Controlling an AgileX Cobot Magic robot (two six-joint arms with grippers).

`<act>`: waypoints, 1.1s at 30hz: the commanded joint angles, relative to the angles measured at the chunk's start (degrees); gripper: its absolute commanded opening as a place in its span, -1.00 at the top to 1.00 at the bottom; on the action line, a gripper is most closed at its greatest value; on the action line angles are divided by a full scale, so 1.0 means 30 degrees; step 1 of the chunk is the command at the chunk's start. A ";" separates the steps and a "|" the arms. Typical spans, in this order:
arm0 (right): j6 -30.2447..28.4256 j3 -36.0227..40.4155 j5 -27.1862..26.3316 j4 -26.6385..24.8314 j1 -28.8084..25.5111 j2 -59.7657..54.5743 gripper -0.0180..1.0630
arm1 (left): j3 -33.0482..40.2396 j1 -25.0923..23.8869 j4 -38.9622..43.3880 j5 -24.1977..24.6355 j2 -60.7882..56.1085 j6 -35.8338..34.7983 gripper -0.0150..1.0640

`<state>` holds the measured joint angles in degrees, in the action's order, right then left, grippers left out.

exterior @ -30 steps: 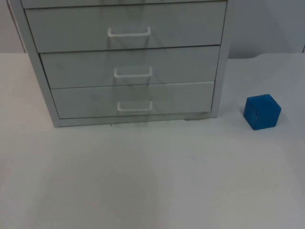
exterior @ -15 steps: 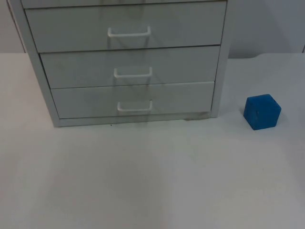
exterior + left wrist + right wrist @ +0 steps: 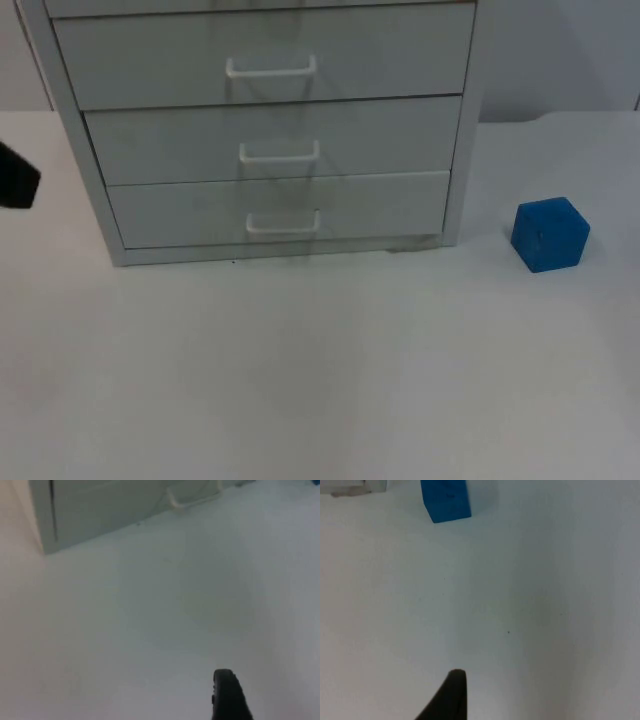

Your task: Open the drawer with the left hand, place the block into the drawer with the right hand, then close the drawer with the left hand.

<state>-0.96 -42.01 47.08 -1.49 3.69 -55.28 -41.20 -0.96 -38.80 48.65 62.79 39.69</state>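
Blue and seemingly stiff and light, the block [image 3: 549, 234] sits on the table [image 3: 320, 370] right of the closed drawer [image 3: 278, 208], best pinched across flat sides, while the left gripper [image 3: 15, 178] hangs far left, grip state unclear.

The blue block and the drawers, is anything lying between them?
No. In the top view only bare white table lies between the blue block and the drawer cabinet.
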 commanded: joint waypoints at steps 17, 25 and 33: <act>0.0024 -0.0103 -0.0015 -0.0053 0.0002 0.0058 -0.98 | -0.7001 1.2227 0.8838 -0.3290 0.8570 -0.2753 0.23; 0.0024 -0.0103 -0.0015 -0.0053 0.0002 0.0058 -0.98 | -0.7740 1.4782 1.6699 -0.4403 1.2569 -0.6281 0.23; 0.0024 -0.0103 0.0019 -0.0053 0.0002 0.0058 -0.98 | -0.7740 1.4992 2.4370 -0.6406 1.5401 -0.9949 0.23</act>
<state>-0.64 -42.01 47.08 -1.49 3.69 -55.28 -64.00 43.81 30.99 30.89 108.80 12.03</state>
